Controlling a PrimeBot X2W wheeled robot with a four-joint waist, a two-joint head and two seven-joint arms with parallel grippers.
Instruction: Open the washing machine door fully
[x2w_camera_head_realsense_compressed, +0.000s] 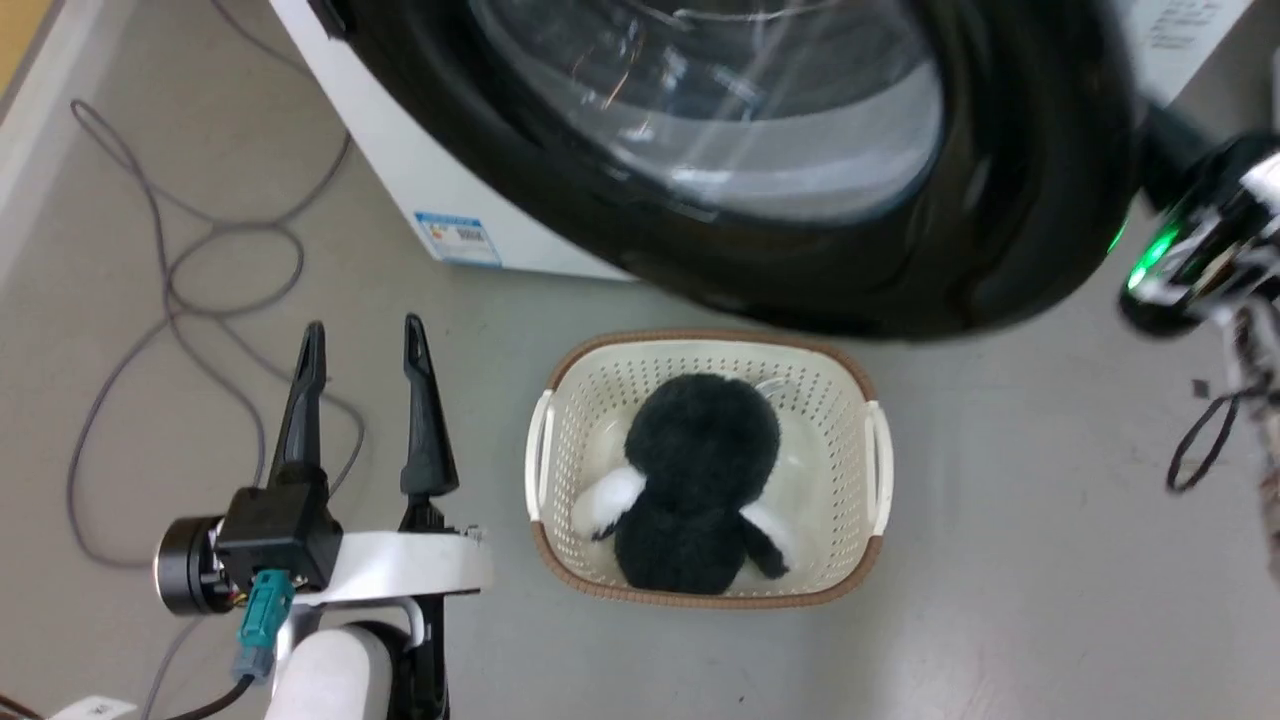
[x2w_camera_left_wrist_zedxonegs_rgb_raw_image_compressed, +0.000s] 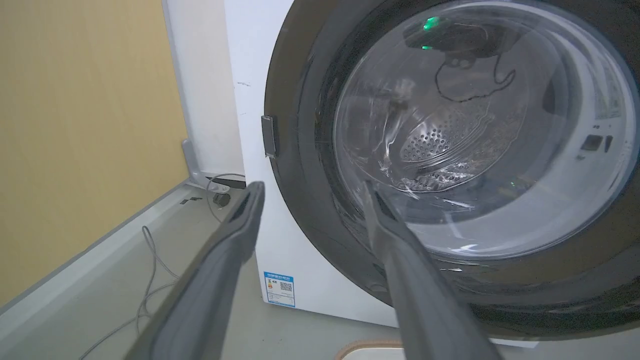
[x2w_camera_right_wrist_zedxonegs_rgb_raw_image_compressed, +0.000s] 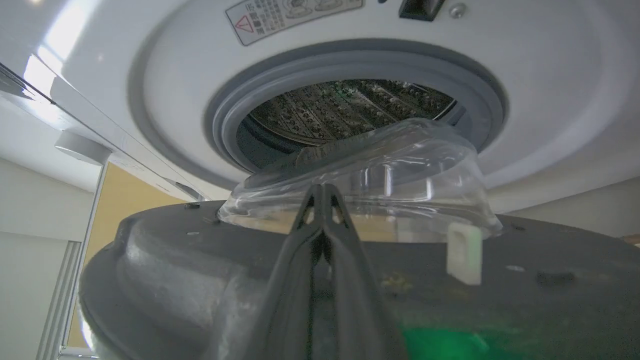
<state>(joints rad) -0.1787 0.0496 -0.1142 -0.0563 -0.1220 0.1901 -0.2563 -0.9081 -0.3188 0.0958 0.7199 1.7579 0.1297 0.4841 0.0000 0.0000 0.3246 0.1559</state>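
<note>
The washing machine door (x2w_camera_head_realsense_compressed: 740, 150) is hanging partly open above a laundry basket (x2w_camera_head_realsense_compressed: 700, 345). The right gripper (x2w_camera_right_wrist_zedxonegs_rgb_raw_image_compressed: 322, 190), fingers clenched together, is reaching over its inner rim. The left gripper (x2w_camera_head_realsense_compressed: 364, 328) is hovering with its fingers released.

You are looking at open floor (x2w_camera_head_realsense_compressed: 1040, 560) lying right of the basket (x2w_camera_head_realsense_compressed: 880, 460). The washing machine door (x2w_camera_head_realsense_compressed: 740, 150) is looming just beyond its far rim, and cables (x2w_camera_head_realsense_compressed: 168, 290) are trailing across your left.

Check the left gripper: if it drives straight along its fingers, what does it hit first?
Likely the black rim of the washing machine door, judging by the left wrist view. The left gripper is open, apart from it; depth unclear.
</note>
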